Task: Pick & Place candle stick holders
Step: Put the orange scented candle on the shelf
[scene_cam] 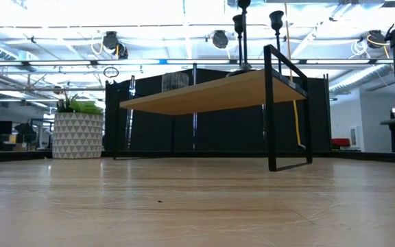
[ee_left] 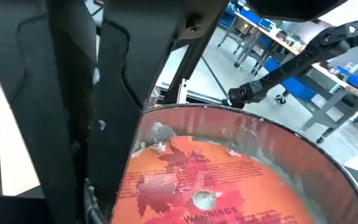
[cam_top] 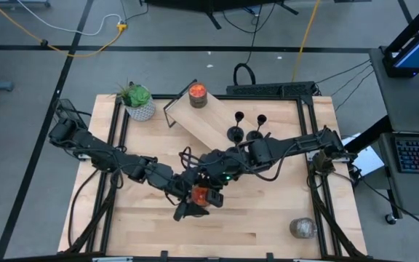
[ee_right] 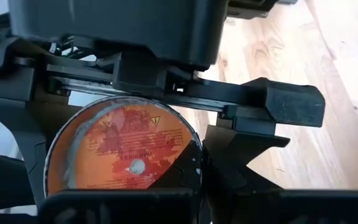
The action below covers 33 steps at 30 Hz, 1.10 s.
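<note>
Two black candle stick holders point(cam_top: 236, 129) point(cam_top: 257, 128) stand on their disc bases at the right end of a small raised wooden shelf point(cam_top: 209, 120). Their stems also show in the low view point(scene_cam: 239, 27) point(scene_cam: 276, 20). No gripper is at them. Both arms meet over the table's middle around a glass candle jar with an orange label point(cam_top: 200, 195). My left gripper point(cam_top: 193, 206) is open at the jar. My right gripper point(cam_top: 211, 178) is right beside the jar on its far side. The jar fills both wrist views point(ee_left: 216, 174) point(ee_right: 120, 152). My left gripper has the jar's round side wall point(ee_right: 194, 155) between its two fingers point(ee_right: 229, 155), one on each side, as the right wrist view shows. The jar's orange labelled end faces the right wrist camera. The jar does not show in the low view at table height.
A second orange candle jar point(cam_top: 197, 93) stands at the shelf's far left end. A potted plant point(cam_top: 138, 102) stands at the far left of the table, and a grey stone-like lump point(cam_top: 302, 228) at the near right. Black frame rails point(cam_top: 318, 182) run along both table sides.
</note>
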Each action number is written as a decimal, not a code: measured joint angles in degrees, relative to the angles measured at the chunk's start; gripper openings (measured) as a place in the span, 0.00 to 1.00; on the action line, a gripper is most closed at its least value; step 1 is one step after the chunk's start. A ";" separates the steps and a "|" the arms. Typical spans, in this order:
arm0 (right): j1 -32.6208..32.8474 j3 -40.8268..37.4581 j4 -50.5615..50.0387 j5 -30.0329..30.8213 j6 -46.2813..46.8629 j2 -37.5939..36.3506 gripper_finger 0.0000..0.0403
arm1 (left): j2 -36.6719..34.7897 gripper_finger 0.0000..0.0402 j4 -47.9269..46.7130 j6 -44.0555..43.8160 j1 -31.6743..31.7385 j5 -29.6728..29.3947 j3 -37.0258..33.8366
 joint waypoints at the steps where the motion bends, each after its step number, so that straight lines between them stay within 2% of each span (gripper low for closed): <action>1: -0.02 0.00 -0.10 -0.05 0.01 0.00 0.00 | 0.00 0.97 -0.26 0.01 0.05 0.45 0.00; 7: 0.02 -0.02 -0.21 -0.68 0.56 0.00 0.00 | 0.00 0.97 -2.16 -0.87 -0.19 1.70 0.00; 12: 0.00 -0.11 -0.49 -0.93 0.57 0.00 0.00 | -0.02 0.86 -3.42 -1.02 -0.09 0.41 0.00; 19: -0.02 -0.11 -0.46 -1.99 0.62 0.00 0.01 | -0.07 0.86 -3.59 -1.26 0.29 0.47 0.00; 25: -0.22 -0.11 0.64 -3.28 2.61 0.00 0.07 | -0.47 0.86 -7.48 -0.55 -0.04 -1.01 0.00; 29: 0.00 -0.07 1.30 -4.33 2.77 -0.61 0.13 | -2.63 0.86 -15.87 -0.61 -0.85 -6.01 -0.15; 33: -0.01 0.02 0.66 -4.22 2.56 -1.64 0.17 | -7.39 0.86 -26.61 -0.86 -1.96 -14.47 -0.18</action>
